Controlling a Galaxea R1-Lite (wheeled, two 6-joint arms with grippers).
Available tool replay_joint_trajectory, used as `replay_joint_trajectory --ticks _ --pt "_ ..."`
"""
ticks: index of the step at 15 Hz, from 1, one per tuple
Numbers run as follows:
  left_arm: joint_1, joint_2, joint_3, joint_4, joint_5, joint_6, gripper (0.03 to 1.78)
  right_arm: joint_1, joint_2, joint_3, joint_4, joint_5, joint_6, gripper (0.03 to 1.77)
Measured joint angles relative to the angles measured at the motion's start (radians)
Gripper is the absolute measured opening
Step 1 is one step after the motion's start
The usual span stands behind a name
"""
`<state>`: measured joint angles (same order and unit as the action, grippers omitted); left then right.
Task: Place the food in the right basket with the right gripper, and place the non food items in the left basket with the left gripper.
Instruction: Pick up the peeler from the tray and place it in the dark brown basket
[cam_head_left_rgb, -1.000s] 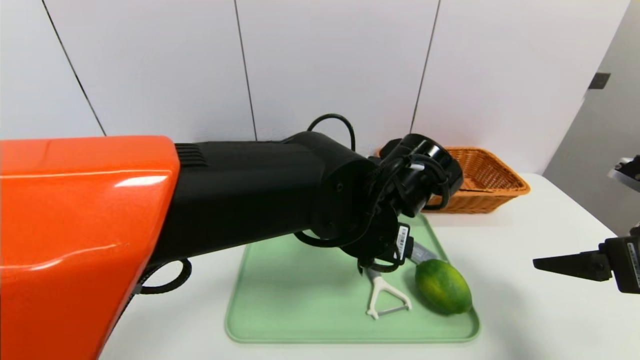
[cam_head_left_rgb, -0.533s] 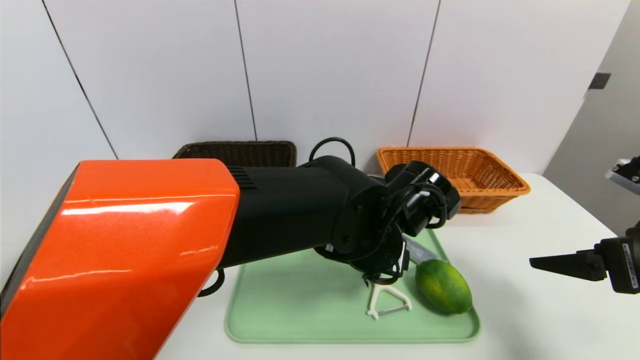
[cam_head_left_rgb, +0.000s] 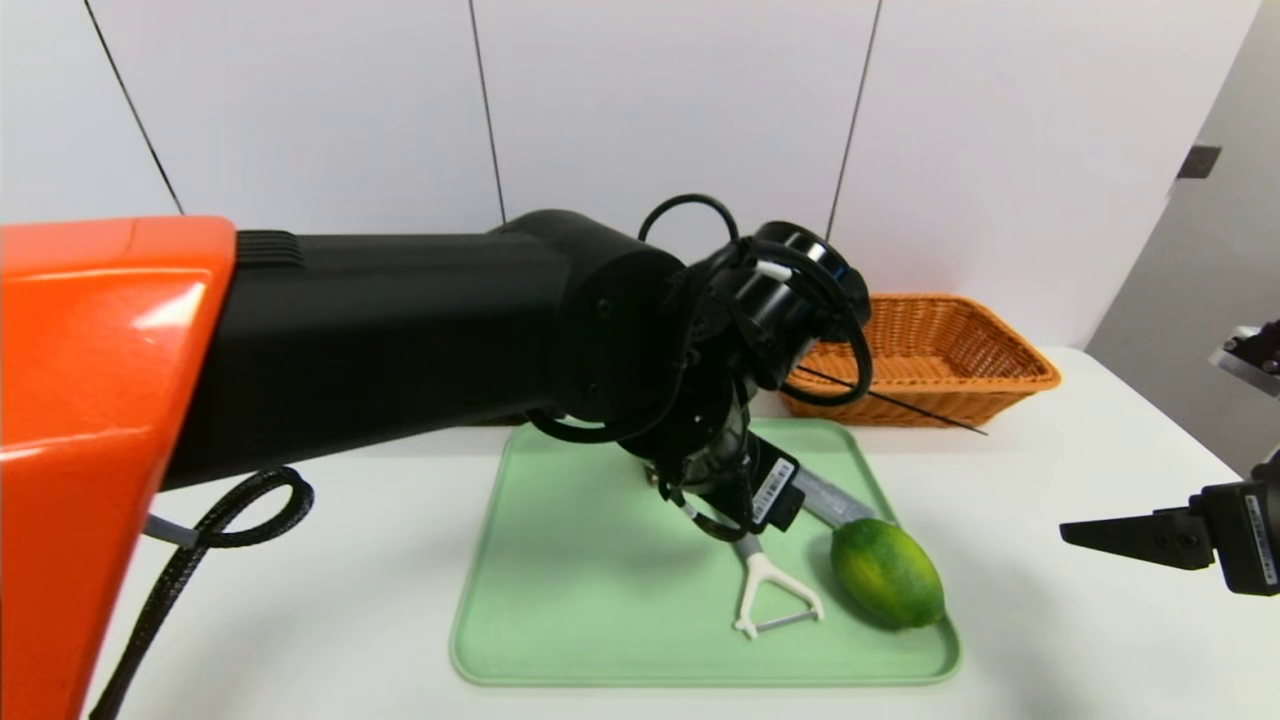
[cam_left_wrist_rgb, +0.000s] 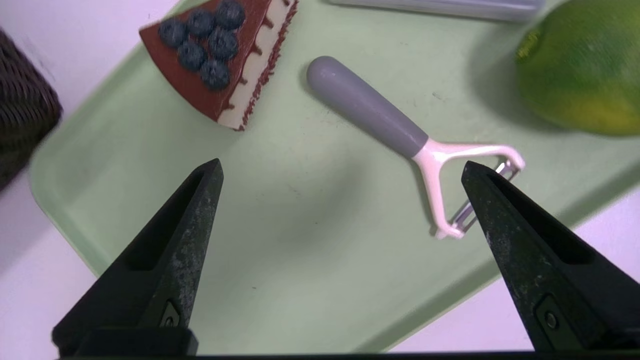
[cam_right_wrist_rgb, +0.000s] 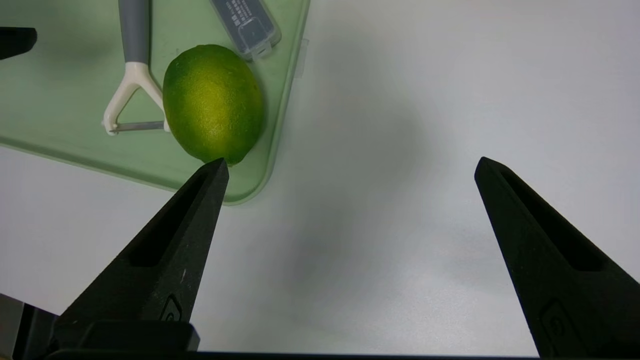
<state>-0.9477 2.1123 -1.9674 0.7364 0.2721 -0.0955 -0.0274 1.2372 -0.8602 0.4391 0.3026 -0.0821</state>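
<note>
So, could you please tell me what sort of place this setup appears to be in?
Probably a lab or test room staged as a sorting bench: a plain white table, bare panelled wall, and a green tray between wicker baskets.

Left claw: held with fingers wide apart above a pale green tray. Laid on the tray: a grey-handled peeler with white head, a blueberry-topped cake slice, a green citrus fruit, a grey case. A dark wicker basket is seen beside the tray on the white tabletop.
</note>
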Motion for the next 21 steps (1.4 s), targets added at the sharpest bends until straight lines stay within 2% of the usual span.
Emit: replay_joint_trajectory --ticks 3,8,10,16,18,21 --pt "0.037 -0.032 0.001 -0.034 -0.182 0.296 1.69 0.000 -0.007 0.006 0.000 0.006 -0.001 1.70" --pt "0.099 -0.033 0.001 -0.057 -0.490 0.689 1.69 0.000 -0.011 0.011 0.000 0.007 -0.001 1.70" --pt "0.115 -0.011 0.001 -0.061 -0.582 0.839 1.69 0.000 -0.011 0.017 -0.001 0.007 -0.001 1.70" --pt "0.174 0.089 0.001 -0.055 -0.729 1.157 1.69 0.000 -0.030 0.063 -0.001 0.006 -0.001 1.70" --pt "0.183 0.117 0.001 -0.054 -0.761 1.178 1.69 0.000 -0.038 0.082 -0.001 0.004 -0.001 1.70" --pt "0.195 0.139 0.001 -0.053 -0.768 1.179 1.69 0.000 -0.042 0.094 -0.004 0.004 0.000 1.70"
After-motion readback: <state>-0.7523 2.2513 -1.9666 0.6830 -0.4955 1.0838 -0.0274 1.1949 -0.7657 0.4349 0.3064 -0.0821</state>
